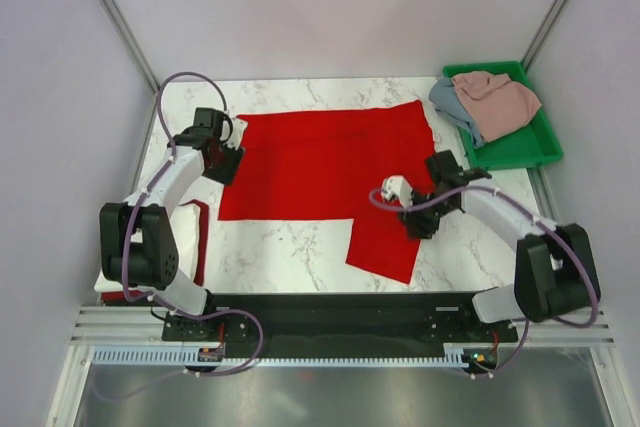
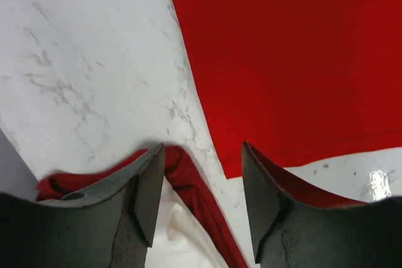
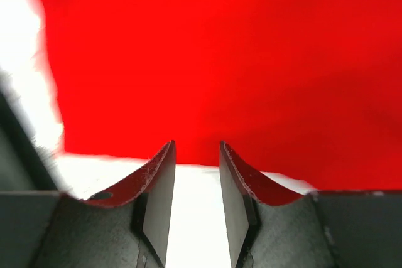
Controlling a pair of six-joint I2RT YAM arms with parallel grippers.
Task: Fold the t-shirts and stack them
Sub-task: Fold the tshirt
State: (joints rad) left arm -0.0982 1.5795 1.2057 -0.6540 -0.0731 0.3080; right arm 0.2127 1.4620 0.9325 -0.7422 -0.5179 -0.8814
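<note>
So the big bright red cloth t-shirt (image 1: pixel 320 162) lies spread flat on the white marble tabletop (image 1: pixel 290 247) — left gripper (image 2: pixel 202 174) by its left edge, right gripper (image 3: pixel 196 167) by its right side, both gaping and empty.

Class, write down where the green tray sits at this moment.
In the top view, the green tray sits at the far right corner of the table, holding a pink shirt and a grey-blue shirt, just right of the spread red t-shirt.

green tray (image 1: pixel 515 153) | far right corner | marble table (image 1: pixel 285 247) | white, grey-veined
</note>
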